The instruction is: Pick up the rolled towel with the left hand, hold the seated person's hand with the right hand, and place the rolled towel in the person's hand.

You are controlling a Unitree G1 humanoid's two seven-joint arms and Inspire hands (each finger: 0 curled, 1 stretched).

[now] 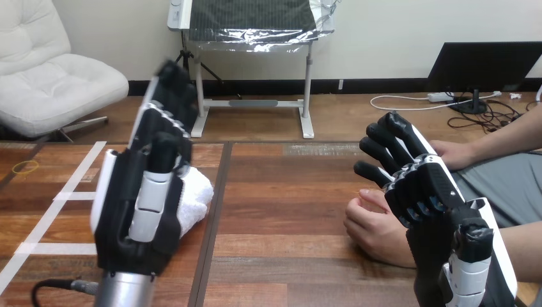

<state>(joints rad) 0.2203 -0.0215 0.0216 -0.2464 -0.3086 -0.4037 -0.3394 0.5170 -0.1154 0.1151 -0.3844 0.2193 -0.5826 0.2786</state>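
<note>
**Both hands open, towel on the table behind the left hand**

The left hand [137, 208] stands upright over the left part of the table [287, 204]. Its fingers [167, 109] are stretched straight up and its thumb lies along the palm, with nothing in its grasp. The rolled towel [198, 192], white and soft, lies on the wood just behind this hand and to its right. The hand hides the towel's left part, so it is not clear whether the two touch. Strips of white tape [64, 195] run across the table further left.

The right hand [427, 188] is raised at the right side. Its fingers [383, 144] reach up and to the left, spread and only slightly bent, closed round nothing. Just below and to the left of its palm, the person's nearer hand [371, 224] rests on the table, loosely curled. The robot's palm overlaps this hand's right edge, and contact between them cannot be made out. The person's farther hand [455, 153] lies behind the robot's fingers, near the table's right edge.

The towel and the person's nearer hand lie well apart, with a bare stretch of wood between them.
</note>
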